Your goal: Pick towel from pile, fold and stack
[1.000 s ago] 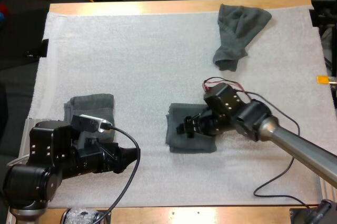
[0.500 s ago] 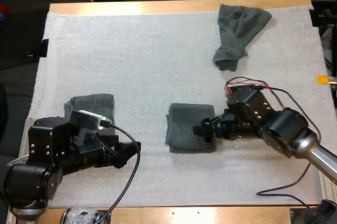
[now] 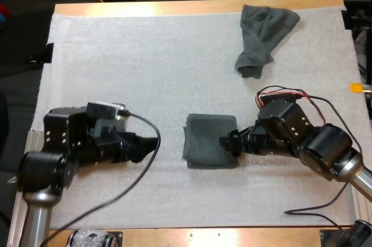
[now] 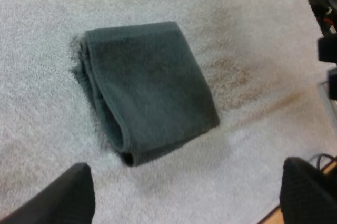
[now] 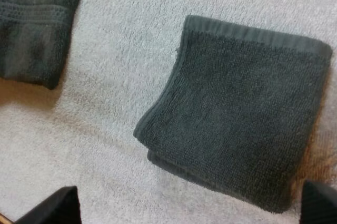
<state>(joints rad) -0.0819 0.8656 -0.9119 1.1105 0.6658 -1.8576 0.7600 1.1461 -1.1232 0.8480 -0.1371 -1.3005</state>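
Folded towel [image 3: 206,140]: lies flat on the mat [image 3: 163,61], about mid-table, a little toward the near side. Roughly square, dark grey-green, layered edges showing along one side in the right wrist view.

Right gripper [image 3: 228,141]: raised well above the folded towel's right edge, pointing left across it. Jaws released; fingers [image 5: 52,205] stand wide apart, holding nothing. Neither tip brushes the cloth.

Left gripper [image 3: 150,144]: raised well above the mat to the left of the folded towel, apart from it, pointing toward it. Jaws released too; fingers [image 4: 71,195] spread, with bare mat between them and the towel lying just ahead.

Second folded towel [image 5: 37,23]: seen from the right wrist, flat on the mat past the first one, well apart from it. Woven band across it. In the high view the left arm covers that spot.

Crumpled towel [image 3: 264,35]: far right part of the mat, near the far edge, bunched and narrowing toward its near end. Well apart from both grippers.

Table [image 3: 174,7]: wood rim showing beyond the mat's far edge.
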